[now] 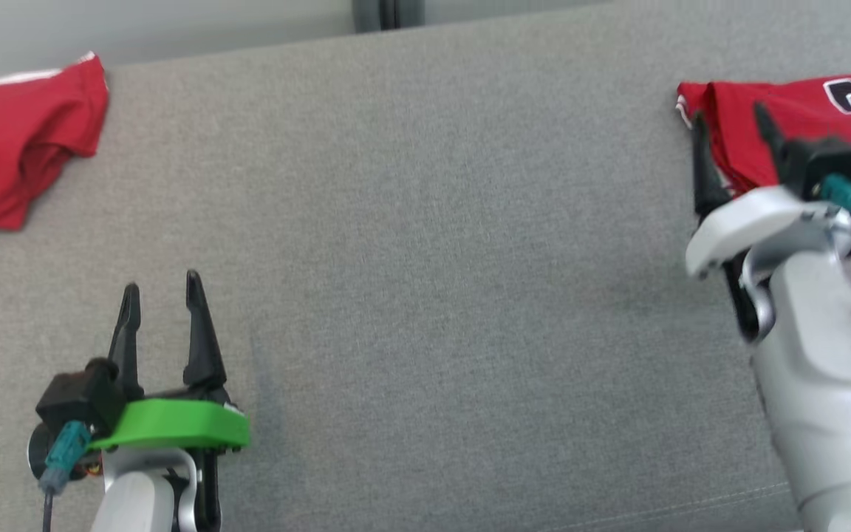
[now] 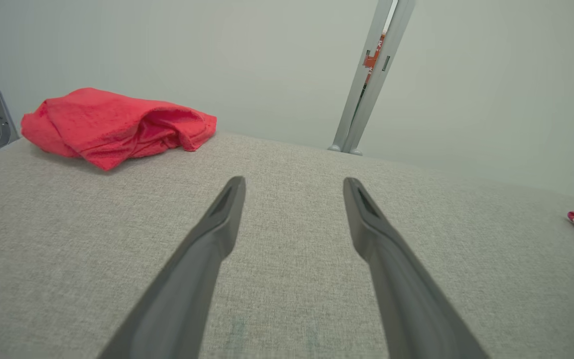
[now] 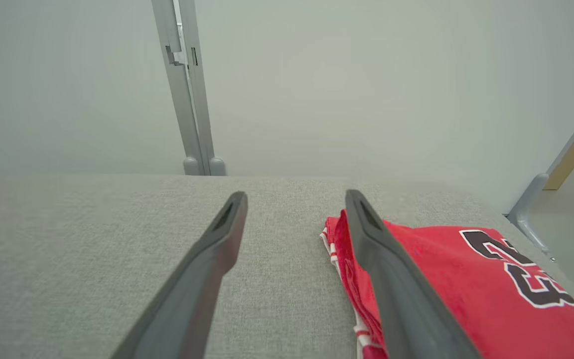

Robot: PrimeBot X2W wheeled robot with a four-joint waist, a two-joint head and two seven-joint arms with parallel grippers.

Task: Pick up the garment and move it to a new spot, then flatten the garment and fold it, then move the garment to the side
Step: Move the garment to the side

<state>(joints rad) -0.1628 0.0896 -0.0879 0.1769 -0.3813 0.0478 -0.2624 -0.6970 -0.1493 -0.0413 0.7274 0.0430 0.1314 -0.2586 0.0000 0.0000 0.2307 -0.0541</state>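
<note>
The left gripper (image 1: 162, 283) hovers over the near left part of the grey fabric worktop (image 1: 433, 258), its two dark fingers spread moderately wide with nothing between them. In the left wrist view the same gripper (image 2: 293, 180) frames only bare fabric and touches no cloth. The right gripper (image 1: 728, 112) is near the far right edge, also open about as wide and holding nothing. In the right wrist view this gripper (image 3: 295, 194) has one finger over bare worktop and the other crossing the inner edge of the folded jersey (image 3: 446, 279); that finger is clear above the cloth. The folded jersey (image 1: 810, 103) lies flat at the far right edge of the worktop, running out past the picture's right side. Its trimmed fold edge faces the worktop's middle, and its black number lies face up toward the right edge. Its visible length runs across the worktop toward that edge, but the full long axis is cut off. A crumpled red garment (image 1: 19, 140) sits in a heap at the far left corner (image 2: 112, 124), well apart from both grippers.
</note>
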